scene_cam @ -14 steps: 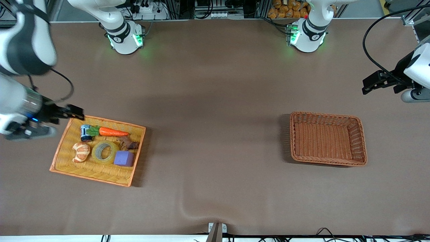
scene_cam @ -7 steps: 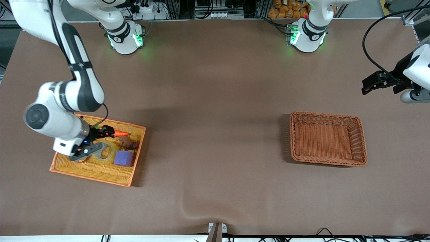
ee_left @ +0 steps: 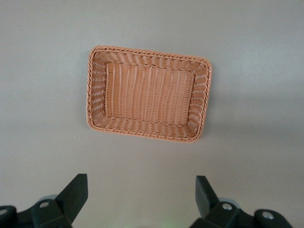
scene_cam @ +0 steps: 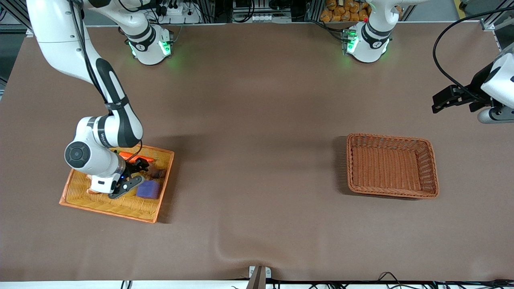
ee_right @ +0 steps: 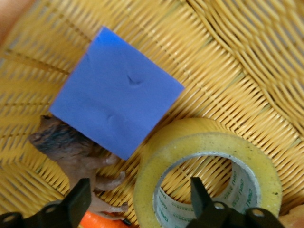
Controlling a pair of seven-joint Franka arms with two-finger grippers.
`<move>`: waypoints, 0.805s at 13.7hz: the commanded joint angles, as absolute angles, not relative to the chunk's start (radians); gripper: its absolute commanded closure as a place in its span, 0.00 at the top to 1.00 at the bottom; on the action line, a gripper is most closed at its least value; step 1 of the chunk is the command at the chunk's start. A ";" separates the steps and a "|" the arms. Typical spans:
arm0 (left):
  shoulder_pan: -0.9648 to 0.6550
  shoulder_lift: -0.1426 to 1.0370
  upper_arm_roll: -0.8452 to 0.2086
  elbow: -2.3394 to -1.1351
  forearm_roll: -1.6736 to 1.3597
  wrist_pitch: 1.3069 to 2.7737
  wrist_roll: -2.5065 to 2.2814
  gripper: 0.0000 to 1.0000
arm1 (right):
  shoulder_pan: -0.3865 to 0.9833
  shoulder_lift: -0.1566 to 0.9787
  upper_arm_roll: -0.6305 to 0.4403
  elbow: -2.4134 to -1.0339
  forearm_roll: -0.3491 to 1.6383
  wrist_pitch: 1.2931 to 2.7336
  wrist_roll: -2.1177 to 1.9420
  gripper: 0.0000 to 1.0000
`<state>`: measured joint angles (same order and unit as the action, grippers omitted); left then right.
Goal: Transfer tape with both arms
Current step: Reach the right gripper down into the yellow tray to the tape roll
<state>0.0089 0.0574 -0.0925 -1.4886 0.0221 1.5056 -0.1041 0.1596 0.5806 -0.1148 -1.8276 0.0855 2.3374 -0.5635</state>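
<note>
The tape [ee_right: 209,147], a yellowish translucent ring with a grey-white core, lies flat in the yellow wicker tray [ee_right: 247,57]. My right gripper [ee_right: 140,194] is down over it and open. One finger [ee_right: 200,192] is in the ring's hole and the other [ee_right: 80,198] is outside the ring, so the ring's wall lies between them. In the front view the right gripper [scene_cam: 138,173] and its wrist hide the tape. My left gripper [scene_cam: 445,98] waits open and empty in the air at the left arm's end of the table, and in its wrist view the left gripper [ee_left: 140,192] looks down on the brown basket [ee_left: 147,51].
A purple block [ee_right: 116,92] sits beside the tape, touching or nearly touching it; a brown animal toy [ee_right: 76,147] and a carrot [ee_right: 97,221] lie close to the outer finger. The tray [scene_cam: 108,214] is at the right arm's end, the brown basket [scene_cam: 389,137] toward the left arm's.
My right arm swung in from the table's end over the tray and came down onto the tape, covering it in the front view. The left arm has not moved.
</note>
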 commanded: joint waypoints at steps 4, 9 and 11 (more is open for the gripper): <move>0.015 0.058 -0.097 -1.485 0.018 1.494 -0.100 1.00 | 0.115 0.571 -0.110 -1.786 0.178 2.236 -0.587 0.00; 0.015 0.058 -0.097 -1.485 0.018 1.494 -0.098 1.00 | 0.127 0.515 -0.112 -1.476 0.175 1.751 -0.555 0.00; 0.015 0.058 -0.095 -1.485 0.018 1.494 -0.097 1.00 | 0.175 0.517 -0.109 -1.373 0.178 1.659 -0.453 0.00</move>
<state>0.0089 0.0590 -0.0926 -1.4914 0.0221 1.5055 -0.1041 0.1357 0.5130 -0.1140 -1.4717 0.1659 1.7387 -0.5345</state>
